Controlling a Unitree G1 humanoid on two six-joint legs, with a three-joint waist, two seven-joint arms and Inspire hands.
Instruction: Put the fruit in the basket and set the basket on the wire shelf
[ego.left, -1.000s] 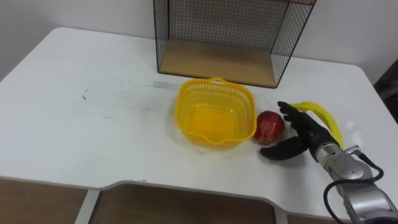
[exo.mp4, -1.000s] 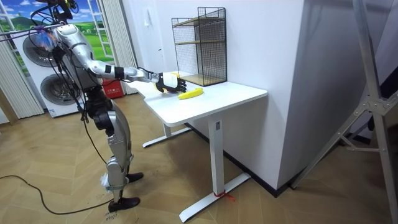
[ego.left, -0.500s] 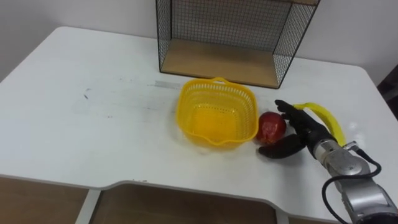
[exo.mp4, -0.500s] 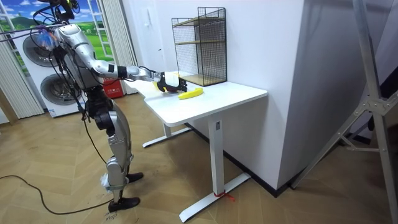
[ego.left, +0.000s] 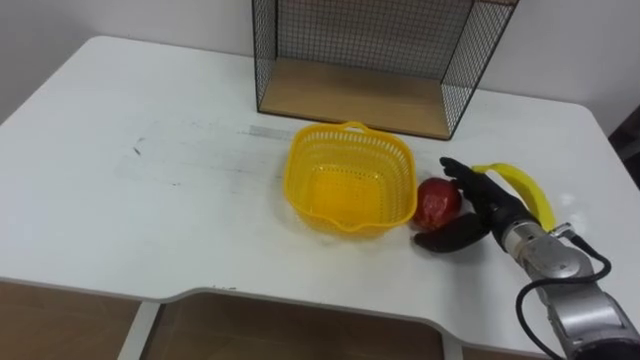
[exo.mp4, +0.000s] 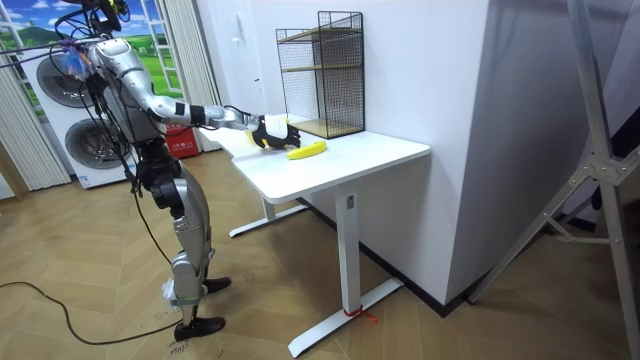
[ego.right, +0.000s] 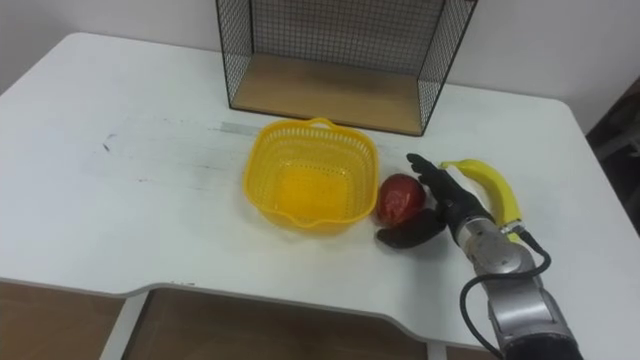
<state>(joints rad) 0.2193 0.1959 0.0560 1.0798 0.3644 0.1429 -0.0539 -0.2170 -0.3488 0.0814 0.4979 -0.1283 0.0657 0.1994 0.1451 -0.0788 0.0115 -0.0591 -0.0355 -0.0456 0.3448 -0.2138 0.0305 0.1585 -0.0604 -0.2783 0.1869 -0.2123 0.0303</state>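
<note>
- Your right hand (ego.left: 487, 213) is not yet gripping. Its fingers are spread beside the small red apple (ego.left: 435, 203), thumb low in front of it; whether they touch, I cannot tell.
- The apple sits on the white table (ego.left: 150, 190), just beside the yellow plastic mesh basket (ego.left: 350, 135). The yellow banana (ego.left: 522, 187) lies behind your hand.
- Close fingers and thumb round the apple's middle before lifting, then clear the basket's rim. A sideways nudge would likely roll it away.
- Since a second ago the thumb has crept slightly nearer; fruit and basket have stayed put.
</note>
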